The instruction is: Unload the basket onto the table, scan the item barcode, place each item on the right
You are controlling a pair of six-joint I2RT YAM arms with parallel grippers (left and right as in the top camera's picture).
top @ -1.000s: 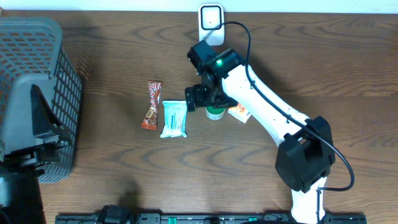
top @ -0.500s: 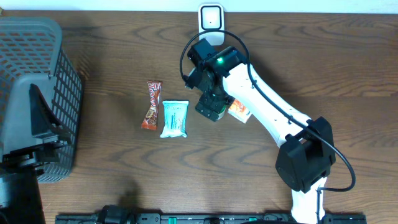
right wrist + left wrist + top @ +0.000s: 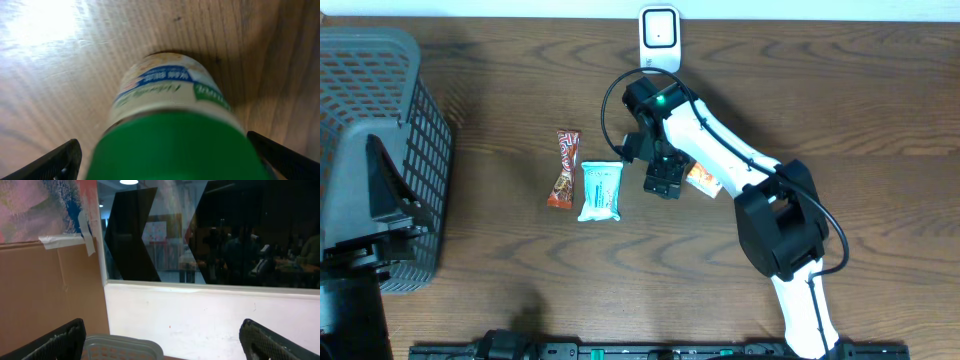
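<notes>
Looking straight down the right pincer [image 3: 167,157] now: its jaws are spread wide, dark fingertips [image 3: 60,161] poking in at the two bottom corners. Between them, filling the lower middle, a bottle [image 3: 167,92] stands on the wooden worktop [image 3: 50,75], its broad green cap [image 3: 172,147] blurred and close to the lens. White label [image 3: 155,82], blue band, print too soft to read. Neither fingertip touches the bottle. Bright glare top left.

Mock shop checkout in a lab: dark wooden worktop [image 3: 500,250], grey plastic mesh basket [image 3: 380,90], small white scanner [image 3: 660,35], wrapped snack packets [image 3: 600,190], taped brown cardboard panel [image 3: 50,290].
</notes>
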